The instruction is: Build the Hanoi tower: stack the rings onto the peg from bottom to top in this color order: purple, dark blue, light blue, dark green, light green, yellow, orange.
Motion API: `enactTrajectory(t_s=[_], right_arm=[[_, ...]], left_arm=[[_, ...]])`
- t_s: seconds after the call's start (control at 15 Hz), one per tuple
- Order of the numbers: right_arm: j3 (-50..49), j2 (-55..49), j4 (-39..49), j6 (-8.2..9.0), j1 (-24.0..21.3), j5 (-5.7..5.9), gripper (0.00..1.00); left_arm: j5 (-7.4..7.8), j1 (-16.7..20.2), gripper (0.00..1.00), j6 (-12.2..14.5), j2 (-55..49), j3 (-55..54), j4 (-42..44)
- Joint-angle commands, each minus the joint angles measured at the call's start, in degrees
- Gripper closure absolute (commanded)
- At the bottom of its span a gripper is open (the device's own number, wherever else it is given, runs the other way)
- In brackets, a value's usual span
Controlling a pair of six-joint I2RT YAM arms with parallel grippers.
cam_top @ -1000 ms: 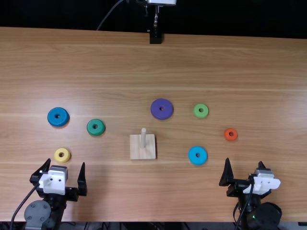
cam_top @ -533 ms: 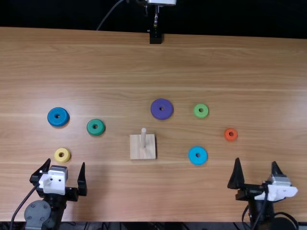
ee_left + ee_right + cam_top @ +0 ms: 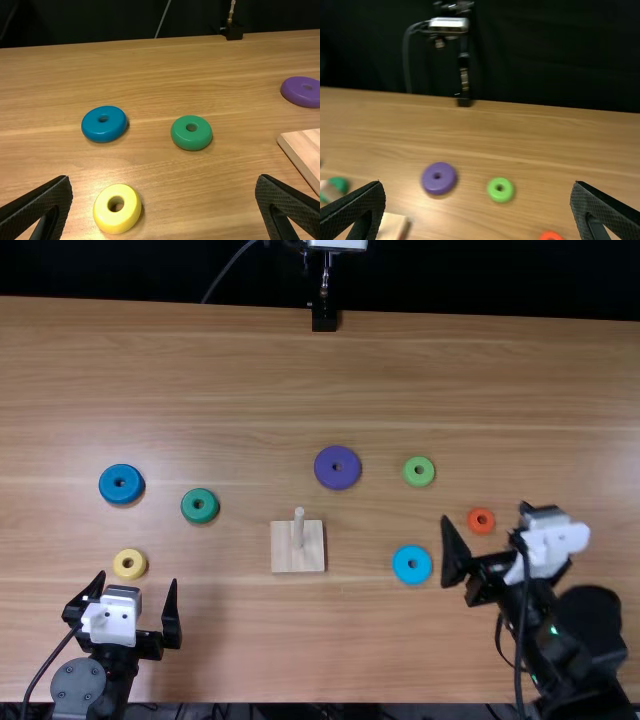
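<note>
Peg (image 3: 299, 530): one, pale wood, upright on a square wooden block (image 3: 284, 552); the reference for all entries, places as seen in the top view.
Rings: seven, lying flat on the table (image 3: 300, 640), apart from one another and from the block.
Purple ring (image 3: 325, 472): beyond the peg, slightly right.
Dark blue ring (image 3: 110, 486): well left of the peg, a little beyond it.
Light blue ring (image 3: 412, 576): right of the peg, slightly nearer the table's near edge.
Dark green ring (image 3: 190, 510): left of the peg, slightly beyond it, between it and the dark blue ring.
Light green ring (image 3: 419, 480): right of the peg and beyond it.
Yellow ring (image 3: 139, 564): well left of the peg, slightly nearer the near edge.
Orange ring (image 3: 472, 522): well right of the peg, about level with it.
Right gripper (image 3: 484, 511): right of the peg, fingers spread wide; the top view sets the orange ring between their tips.
Left gripper (image 3: 138, 577): left of the peg and nearer the near edge, close by the yellow ring, fingers likewise wide apart.
Stand (image 3: 324, 318): one, black foot, metal upright, at the far edge of the table beyond the peg.
Cable (image 3: 228, 267): one, grey, beyond the far edge, left of the stand.
Backdrop (image 3: 480, 280): black, behind the table, beyond the peg.
</note>
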Motion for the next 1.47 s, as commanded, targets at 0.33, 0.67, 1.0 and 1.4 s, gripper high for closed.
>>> enactTrajectory(t_s=[0.33, 0.67, 1.0, 1.4], right_arm=[[13.6, 27.9, -2.0, 4.65, 6.8, -0.34, 0.00], [28.7, 49.9, -8.7, 15.83, 6.9, -0.44, 0.00], [38.3, 66.3, -14.5, 14.67, 7.2, 0.19, 0.00], [45.0, 77.1, -16.1, 13.40, 10.6, 0.30, 0.00]], left_arm=[[-0.01, 0.5, 0.00, 0.8, -0.6, -6.0, -4.6], [0.10, 0.6, 0.00, 0.8, -0.6, -6.0, -4.6], [-0.01, 0.5, 0.00, 0.8, -0.6, -6.0, -4.6], [0.10, 0.5, 0.00, 0.8, -0.6, -6.0, -4.6]])
